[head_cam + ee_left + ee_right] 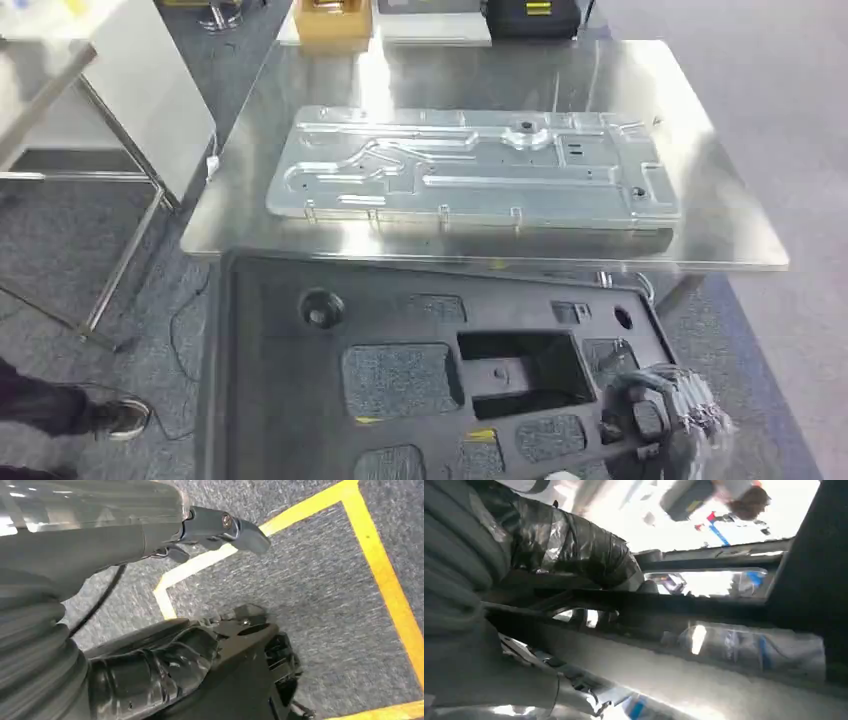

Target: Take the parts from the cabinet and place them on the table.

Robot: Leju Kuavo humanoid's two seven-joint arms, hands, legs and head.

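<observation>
A machined metal plate (470, 165) is seen lying on the steel bench (720, 215), while a black moulded panel (300, 400) is gripped at its near right edge by the right robot hand (660, 410); the left robot hand (210, 530) is held over the floor, fingers curled on nothing.

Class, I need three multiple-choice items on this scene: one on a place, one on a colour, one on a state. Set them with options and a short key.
1. Where does the silver machined plate lie?
A. On the steel table
B. On the floor
C. In the black tray

2. What colour are the floor lines seen from the left wrist?
A. Red
B. Yellow
C. White

3. What is the right robot hand doing?
A. Hanging over the floor
B. Lifting the silver plate
C. Gripping the black moulded tray

Key: 1 A, the plate rests flat on the tabletop. 2 B, yellow stripes cross the grey carpet. 3 C, the hand is wrapped on the tray's edge in front of the table.
</observation>
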